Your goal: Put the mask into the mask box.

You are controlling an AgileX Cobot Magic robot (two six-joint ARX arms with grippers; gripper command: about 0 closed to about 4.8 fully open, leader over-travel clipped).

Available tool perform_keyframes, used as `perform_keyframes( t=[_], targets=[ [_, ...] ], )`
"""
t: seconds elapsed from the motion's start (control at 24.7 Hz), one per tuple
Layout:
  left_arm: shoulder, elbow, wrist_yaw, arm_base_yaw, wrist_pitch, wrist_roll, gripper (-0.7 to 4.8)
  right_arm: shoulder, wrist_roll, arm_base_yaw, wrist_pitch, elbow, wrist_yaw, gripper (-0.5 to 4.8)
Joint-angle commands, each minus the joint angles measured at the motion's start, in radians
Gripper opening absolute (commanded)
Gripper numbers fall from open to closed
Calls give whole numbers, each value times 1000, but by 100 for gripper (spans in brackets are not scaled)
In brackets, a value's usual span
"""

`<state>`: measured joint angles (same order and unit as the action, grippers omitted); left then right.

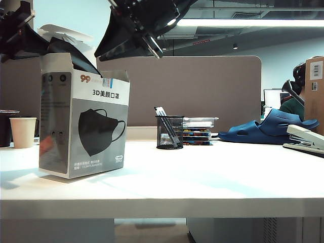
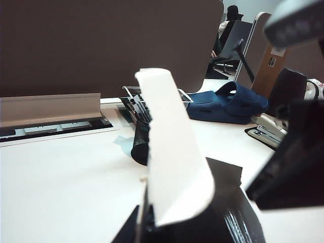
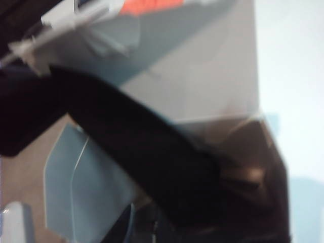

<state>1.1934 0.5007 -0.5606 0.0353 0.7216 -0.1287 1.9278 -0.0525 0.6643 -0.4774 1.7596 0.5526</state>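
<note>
Tall white-and-grey mask box (image 1: 83, 124) standing left on the table (image 1: 202, 177), flaps up, black mask (image 1: 76, 55) slanting into its open top, left gripper (image 1: 17, 30) clamped closed beside the flaps, right gripper (image 1: 139, 23) poised above, its grip unclear

A long ceiling strip light (image 1: 248, 23) glows brightly at the top of the exterior view, washing the white tabletop (image 1: 202, 177) pale with glare. The tall white-and-grey cardboard carton (image 1: 83, 121) casts a soft shadow to its left. The dark arms overhead appear as silhouettes. The left wrist view is evenly lit, blurred up close. The right wrist view is heavily blurred, smeared and dim.
</note>
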Motion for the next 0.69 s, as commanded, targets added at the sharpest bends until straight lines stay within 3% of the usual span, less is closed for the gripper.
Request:
perform_keyframes(
  t=[0.04, 0.49, 0.69],
  targets=[
    [-2, 5, -1, 0, 21, 1, -1, -6, 2, 2, -37, 3, 83, 51],
    [-3, 5, -5, 0, 21, -2, -2, 89, 0, 8, 25, 3, 100, 52],
    [-2, 5, -50, 0, 20, -2, -2, 95, 0, 1, 162, 3, -6, 52]
  ],
)
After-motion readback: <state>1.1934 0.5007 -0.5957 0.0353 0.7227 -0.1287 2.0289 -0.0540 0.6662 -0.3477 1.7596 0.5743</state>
